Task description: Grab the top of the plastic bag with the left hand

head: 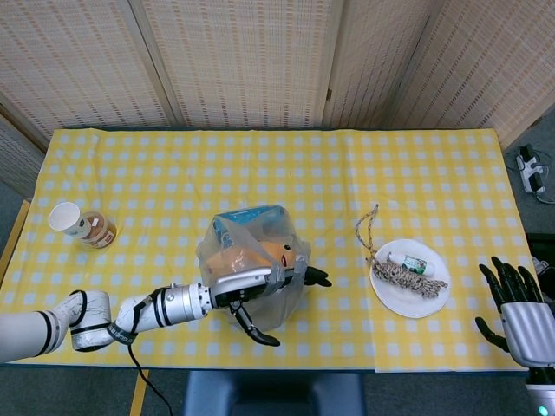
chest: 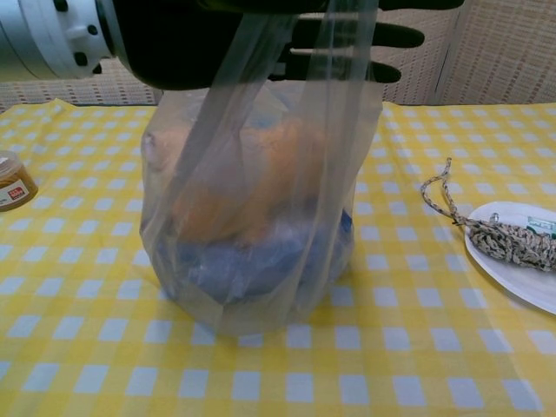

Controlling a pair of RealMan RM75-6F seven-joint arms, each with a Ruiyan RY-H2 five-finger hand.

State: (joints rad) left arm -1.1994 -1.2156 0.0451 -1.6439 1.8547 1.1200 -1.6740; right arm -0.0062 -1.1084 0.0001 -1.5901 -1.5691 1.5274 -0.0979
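Note:
The clear plastic bag [head: 253,253] stands near the table's front middle, holding orange and blue items; in the chest view the bag [chest: 252,217] fills the centre. My left hand [head: 264,282] lies above its front side, fingers stretched out straight to the right and thumb pointing down. The bag's handle strips drape over that hand, and nothing shows the fingers curled around them. In the chest view the left hand [chest: 261,35] sits at the top with the plastic hanging from it. My right hand [head: 516,314] hovers open off the table's right front corner.
A white plate [head: 403,300] with a coil of rope [head: 408,276] and a small tube lies right of the bag; the plate [chest: 521,287] shows at the chest view's right edge. A paper cup [head: 65,217] and a small jar [head: 100,232] lie far left.

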